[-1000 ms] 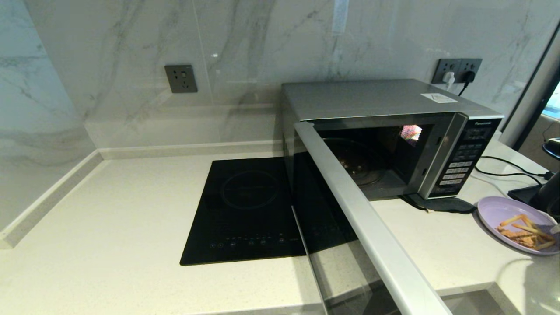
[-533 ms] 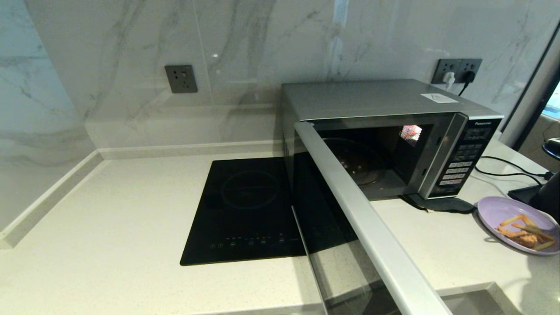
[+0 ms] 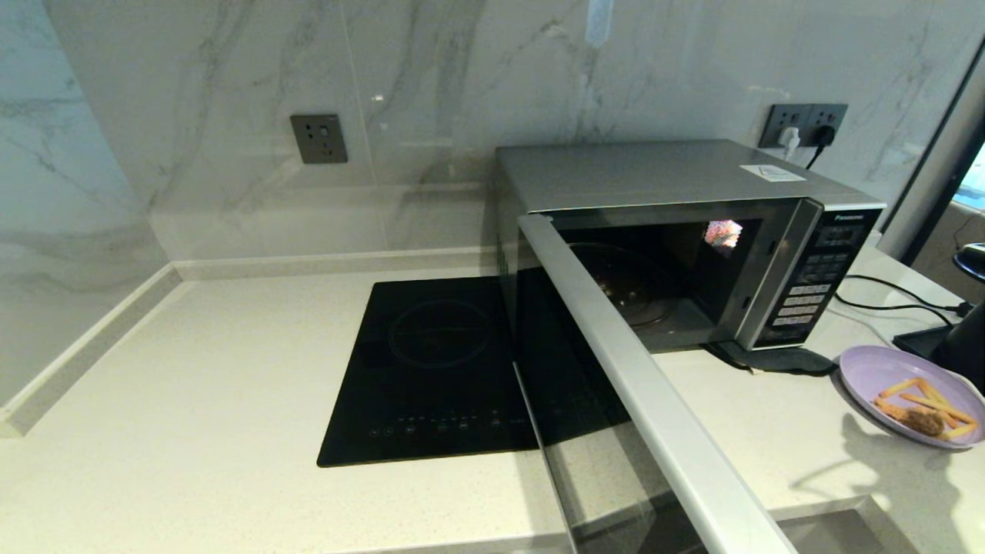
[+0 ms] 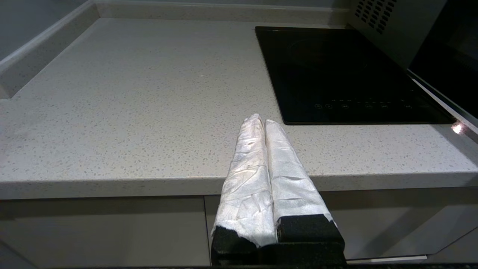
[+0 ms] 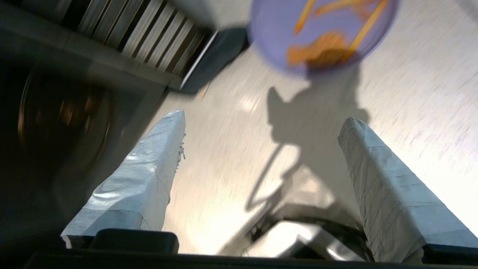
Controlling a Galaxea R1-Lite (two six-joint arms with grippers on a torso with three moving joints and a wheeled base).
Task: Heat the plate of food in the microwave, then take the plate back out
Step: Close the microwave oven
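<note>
Beyond the right gripper [image 5: 261,123], whose fingers stand wide apart, the plate of food [image 5: 321,33] lies ahead on the counter, right of the open microwave [image 3: 692,231]; the left gripper [image 4: 261,123], fingers together, is far off.

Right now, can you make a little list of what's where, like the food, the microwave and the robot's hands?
plate: on the counter, right of the microwave, not held
food: fries and a breaded piece on the plate
microwave: door wide open, no plate inside
hob: left of the microwave
right gripper: fingers apart above the counter, short of the plate
left gripper: fingers together, at the counter's front edge
</note>
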